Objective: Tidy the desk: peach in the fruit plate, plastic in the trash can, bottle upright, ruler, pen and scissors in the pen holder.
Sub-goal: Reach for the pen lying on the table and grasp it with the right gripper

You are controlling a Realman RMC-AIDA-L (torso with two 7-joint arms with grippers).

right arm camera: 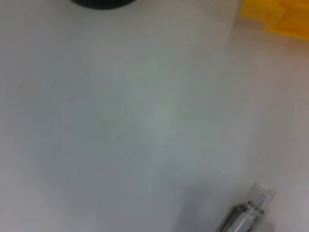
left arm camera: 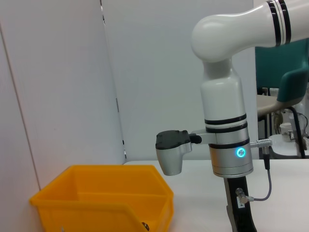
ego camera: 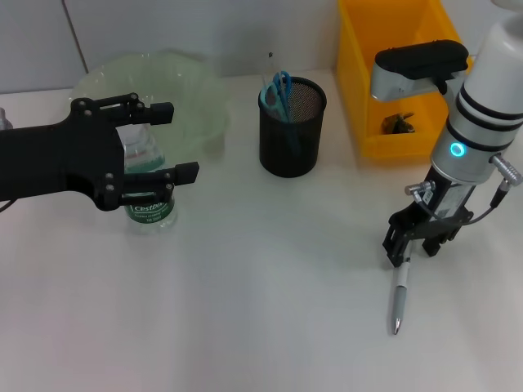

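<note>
My right gripper point(ego camera: 418, 245) sits low over the white desk point(ego camera: 261, 327), right of centre, with its dark fingers point(ego camera: 398, 245) reaching down to the top end of the pen point(ego camera: 399, 296). The pen lies flat, its tip pointing toward me, and the fingers are part open around its upper end; I read that as no grasp, though the contact itself is partly hidden by the fingers. The right wrist view shows the silver end of the pen point(right arm camera: 244, 217) against the desk.

My left gripper point(ego camera: 147, 163) is spread wide, one finger point(ego camera: 151, 110) above and one below the neck of the clear bottle point(ego camera: 147, 184), which stands upright just in front of the green fruit plate point(ego camera: 192, 90). I see a gap between the fingers and the bottle, so it is released, not gripping. The bottle's green label reads something like "Cestbon"; the letters are partly covered.

The black mesh pen holder point(ego camera: 292, 126) stands at the back centre with the blue-handled scissors point(ego camera: 278, 94) already in it. The yellow bin point(ego camera: 359, 90) is behind the right arm, with a small dark item inside that I cannot identify.
</note>
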